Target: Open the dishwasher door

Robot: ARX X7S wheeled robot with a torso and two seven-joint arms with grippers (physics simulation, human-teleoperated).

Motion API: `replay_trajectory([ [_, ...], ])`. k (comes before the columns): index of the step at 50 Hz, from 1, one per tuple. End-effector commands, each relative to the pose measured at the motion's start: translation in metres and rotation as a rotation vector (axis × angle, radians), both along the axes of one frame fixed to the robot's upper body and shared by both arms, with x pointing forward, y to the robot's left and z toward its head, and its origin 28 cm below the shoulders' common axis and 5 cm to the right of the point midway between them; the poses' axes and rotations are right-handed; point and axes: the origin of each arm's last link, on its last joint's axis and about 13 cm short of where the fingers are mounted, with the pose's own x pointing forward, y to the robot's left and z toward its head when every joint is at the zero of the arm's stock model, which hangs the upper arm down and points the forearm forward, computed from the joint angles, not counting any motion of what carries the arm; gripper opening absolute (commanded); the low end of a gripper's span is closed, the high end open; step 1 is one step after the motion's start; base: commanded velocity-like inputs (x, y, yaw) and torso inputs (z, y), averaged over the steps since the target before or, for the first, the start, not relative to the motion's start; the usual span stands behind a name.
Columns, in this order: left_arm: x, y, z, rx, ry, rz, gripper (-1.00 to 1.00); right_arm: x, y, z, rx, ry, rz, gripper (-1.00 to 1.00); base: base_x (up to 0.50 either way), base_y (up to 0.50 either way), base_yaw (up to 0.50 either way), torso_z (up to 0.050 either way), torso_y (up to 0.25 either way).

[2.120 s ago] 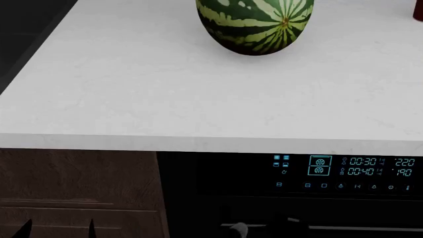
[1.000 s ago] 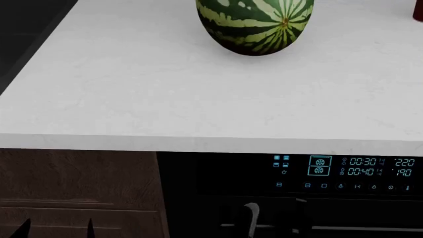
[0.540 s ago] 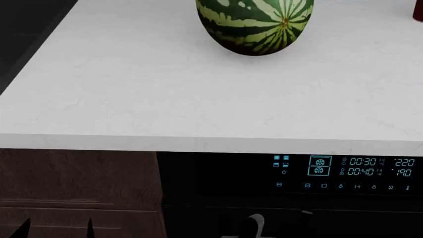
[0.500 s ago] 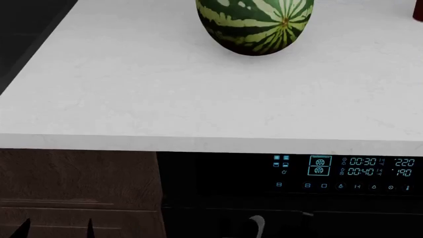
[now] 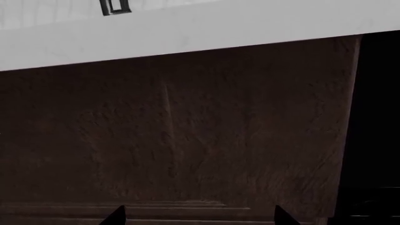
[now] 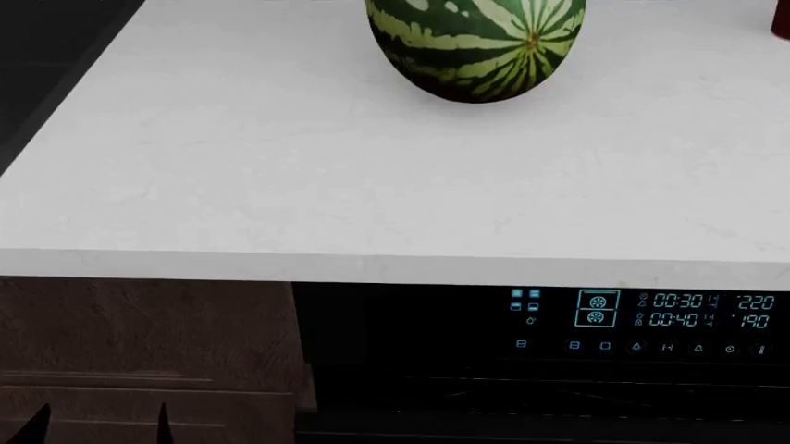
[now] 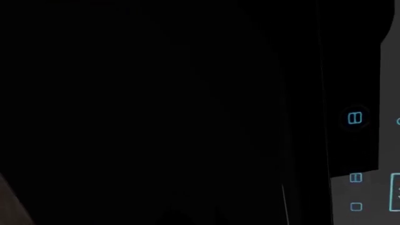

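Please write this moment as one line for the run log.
left gripper open before brown cabinet door | right gripper not in view | dishwasher door dark, state unclear | watermelon on countertop

The left gripper point(image 6: 96, 424) shows only two dark fingertips at the frame edge. The dishwasher door point(image 6: 543, 398) beside those tips is cut off below, its handle unseen.

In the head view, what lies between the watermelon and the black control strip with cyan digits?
Only bare white countertop and its front edge separate the watermelon from the control strip, seen in the head view.
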Motion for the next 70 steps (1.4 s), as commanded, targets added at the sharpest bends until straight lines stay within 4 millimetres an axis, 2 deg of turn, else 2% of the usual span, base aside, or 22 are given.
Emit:
replay_trajectory([
  [1, -0.001, -0.001, 0.001, -0.039, -0.018, -0.027, 1.00, -0.019, 0.017, -0.001, 0.078, -0.021, 0.039, -1.00, 0.00, 0.00, 0.00, 0.000, 0.000],
  [14, -0.002, -0.001, 0.003, -0.039, -0.021, -0.025, 1.00, -0.047, 0.018, -0.016, 0.079, 0.015, 0.039, -1.00, 0.00, 0.00, 0.00, 0.000, 0.001],
  [33, -0.003, -0.001, 0.004, -0.040, -0.027, -0.025, 1.00, -0.073, 0.016, -0.027, 0.080, 0.035, 0.026, -1.00, 0.00, 0.00, 0.00, 0.000, 0.001],
  [70, -0.001, 0.007, 0.018, -0.045, -0.059, 0.020, 1.00, -0.134, 0.014, -0.072, 0.067, 0.200, 0.011, -1.00, 0.00, 0.00, 0.00, 0.000, 0.000],
])
